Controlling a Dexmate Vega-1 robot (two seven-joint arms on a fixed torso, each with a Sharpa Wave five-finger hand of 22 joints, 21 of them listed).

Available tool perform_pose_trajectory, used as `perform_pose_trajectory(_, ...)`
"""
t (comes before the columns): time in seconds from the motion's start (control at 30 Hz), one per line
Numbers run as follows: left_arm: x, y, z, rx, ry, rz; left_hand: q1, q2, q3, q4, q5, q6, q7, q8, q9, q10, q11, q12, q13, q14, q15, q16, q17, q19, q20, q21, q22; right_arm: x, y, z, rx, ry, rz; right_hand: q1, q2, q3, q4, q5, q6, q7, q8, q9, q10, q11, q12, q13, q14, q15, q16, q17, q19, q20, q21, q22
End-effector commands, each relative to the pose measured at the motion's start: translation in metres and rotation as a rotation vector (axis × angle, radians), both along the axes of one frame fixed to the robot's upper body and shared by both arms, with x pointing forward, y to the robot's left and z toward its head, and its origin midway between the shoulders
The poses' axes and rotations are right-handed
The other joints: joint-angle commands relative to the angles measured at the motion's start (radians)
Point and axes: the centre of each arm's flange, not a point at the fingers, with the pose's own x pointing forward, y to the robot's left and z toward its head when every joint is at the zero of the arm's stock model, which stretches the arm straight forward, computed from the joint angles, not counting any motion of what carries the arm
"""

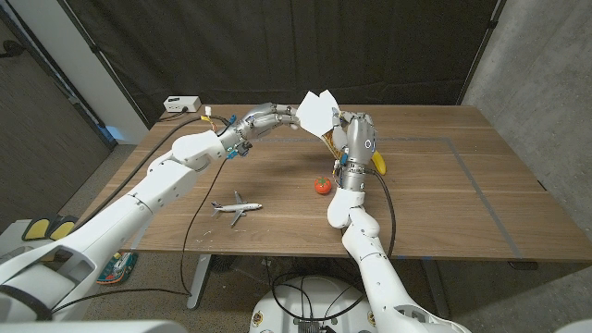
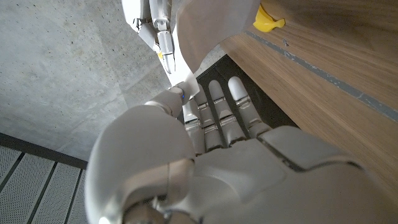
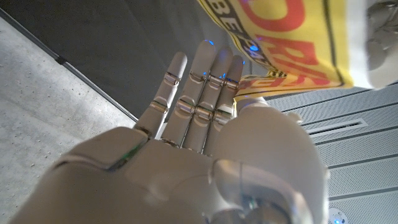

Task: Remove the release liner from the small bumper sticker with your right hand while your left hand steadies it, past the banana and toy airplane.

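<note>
The small bumper sticker (image 1: pixel 317 112) hangs in the air over the table's far middle, its white back toward the head camera, showing as two overlapping white flaps. Its face is yellow with red letters (image 3: pixel 292 37). My left hand (image 1: pixel 268 118) pinches its left edge between thumb and fingers (image 2: pixel 186 93). My right hand (image 1: pixel 356 139) stands upright at the sticker's right side, and its thumb (image 3: pixel 255 118) and fingers meet the sheet's lower corner. The banana (image 1: pixel 378 163) lies behind the right hand, mostly hidden. The toy airplane (image 1: pixel 237 207) sits near the front edge.
A small red fruit (image 1: pixel 322 185) lies just to the left of my right forearm. A white box (image 1: pixel 181 104) with cables stands at the table's back left corner. The wooden table (image 1: pixel 462 185) stretches bare to the right.
</note>
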Motion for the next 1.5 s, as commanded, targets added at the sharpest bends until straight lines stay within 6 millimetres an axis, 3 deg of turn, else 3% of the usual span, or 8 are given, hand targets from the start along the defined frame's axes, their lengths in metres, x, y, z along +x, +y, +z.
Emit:
perform_pose_trajectory(0.03, -0.003, 0.011, -0.011, -0.051, 0.01, 0.033, -0.004, -0.013, 0.001, 0.0, 0.023, 0.054, 0.05, 0.249, 0.026, 0.06, -0.053, 0.014, 0.012, 0.017, -0.061, -0.008, 0.001, 0.001, -0.005, 0.011, -0.002, -0.002, -0.02, -0.005, 0.046, 0.014, -0.062, 0.007, -0.002, 0.01, 0.001, -0.003, 0.009, 0.003, -0.003, 0.005, 0.011, 0.002, 0.009, 0.007, -0.003, -0.057, -0.004, 0.006, -0.004, -0.006, 0.008, 0.002)
perform_pose_trajectory(0.23, -0.003, 0.013, -0.016, -0.079, 0.018, 0.025, -0.015, -0.028, 0.004, 0.0, 0.063, 0.062, 0.051, 0.276, 0.049, 0.07, -0.06, 0.026, 0.025, 0.036, -0.069, -0.014, -0.001, 0.006, -0.007, 0.02, -0.011, -0.004, -0.032, -0.007, 0.059, 0.021, -0.106, 0.005, -0.003, 0.013, 0.003, -0.007, 0.009, 0.003, -0.008, 0.005, 0.01, 0.002, 0.007, 0.009, -0.004, -0.059, -0.008, 0.009, -0.01, -0.008, 0.013, 0.002)
perform_pose_trajectory(0.47, -0.001, 0.014, -0.019, -0.112, 0.023, 0.012, -0.032, -0.048, 0.02, 0.002, 0.175, 0.063, 0.06, 0.331, 0.114, 0.072, -0.062, 0.043, 0.05, 0.052, -0.073, -0.029, -0.001, 0.005, -0.005, 0.027, -0.023, -0.005, -0.038, -0.01, 0.079, 0.034, -0.138, 0.007, -0.005, 0.019, 0.002, -0.01, 0.011, 0.003, -0.012, 0.005, 0.01, 0.004, 0.0, 0.003, -0.004, -0.057, -0.012, 0.012, -0.013, -0.009, 0.022, 0.002)
perform_pose_trajectory(0.63, -0.001, 0.015, -0.02, -0.123, 0.023, 0.015, -0.045, -0.057, 0.024, 0.009, 0.226, 0.067, 0.057, 0.347, 0.127, 0.08, -0.067, 0.046, 0.05, 0.063, -0.078, -0.033, 0.001, 0.005, -0.008, 0.03, -0.025, -0.005, -0.044, -0.011, 0.102, 0.04, -0.153, 0.006, -0.007, 0.021, 0.002, -0.012, 0.012, 0.003, -0.014, 0.005, 0.011, 0.005, -0.001, 0.004, -0.002, -0.057, -0.014, 0.014, -0.014, -0.009, 0.027, 0.002)
perform_pose_trajectory(1.2, -0.002, 0.01, -0.017, -0.127, 0.031, 0.012, -0.071, -0.076, 0.042, 0.019, 0.328, 0.079, 0.058, 0.373, 0.141, 0.095, -0.07, 0.053, 0.052, 0.09, -0.083, -0.042, 0.005, 0.009, -0.007, 0.035, -0.026, -0.006, -0.053, -0.013, 0.14, 0.042, -0.155, 0.008, -0.009, 0.032, 0.001, -0.016, 0.021, 0.007, -0.021, 0.006, 0.017, 0.005, -0.005, 0.005, 0.006, -0.056, -0.02, 0.021, -0.018, -0.006, 0.048, 0.001)
perform_pose_trajectory(1.27, -0.001, 0.01, -0.016, -0.124, 0.039, 0.003, -0.076, -0.065, 0.042, 0.027, 0.336, 0.076, 0.046, 0.365, 0.126, 0.097, -0.064, 0.054, 0.051, 0.092, -0.073, -0.044, 0.007, 0.0, 0.0, 0.042, -0.022, -0.006, -0.053, -0.013, 0.141, 0.038, -0.147, 0.008, -0.009, 0.034, 0.001, -0.017, 0.023, 0.006, -0.021, 0.006, 0.02, 0.003, -0.006, 0.003, 0.009, -0.052, -0.02, 0.021, -0.017, -0.003, 0.051, 0.001)
perform_pose_trajectory(1.3, -0.001, 0.01, -0.017, -0.129, 0.039, 0.012, -0.083, -0.055, 0.039, 0.037, 0.34, 0.069, 0.034, 0.357, 0.111, 0.098, -0.047, 0.053, 0.047, 0.087, -0.063, -0.048, 0.009, -0.014, 0.011, 0.048, -0.018, -0.006, -0.053, -0.013, 0.142, 0.037, -0.143, 0.006, -0.009, 0.035, 0.002, -0.018, 0.021, 0.003, -0.023, 0.006, 0.021, 0.003, -0.008, 0.001, 0.008, -0.051, -0.021, 0.022, -0.02, 0.002, 0.052, 0.001)
perform_pose_trajectory(1.5, -0.001, 0.007, -0.017, -0.104, 0.043, 0.008, -0.088, -0.049, 0.034, 0.042, 0.343, 0.068, 0.028, 0.349, 0.086, 0.102, -0.039, 0.048, 0.035, 0.085, -0.051, -0.052, 0.014, -0.028, 0.02, 0.058, -0.015, -0.005, -0.054, -0.013, 0.153, 0.035, -0.129, 0.002, -0.007, 0.04, 0.005, -0.022, 0.013, -0.004, -0.031, 0.006, 0.017, -0.003, -0.017, -0.006, -0.001, -0.049, -0.027, 0.027, -0.023, 0.008, 0.06, 0.0)
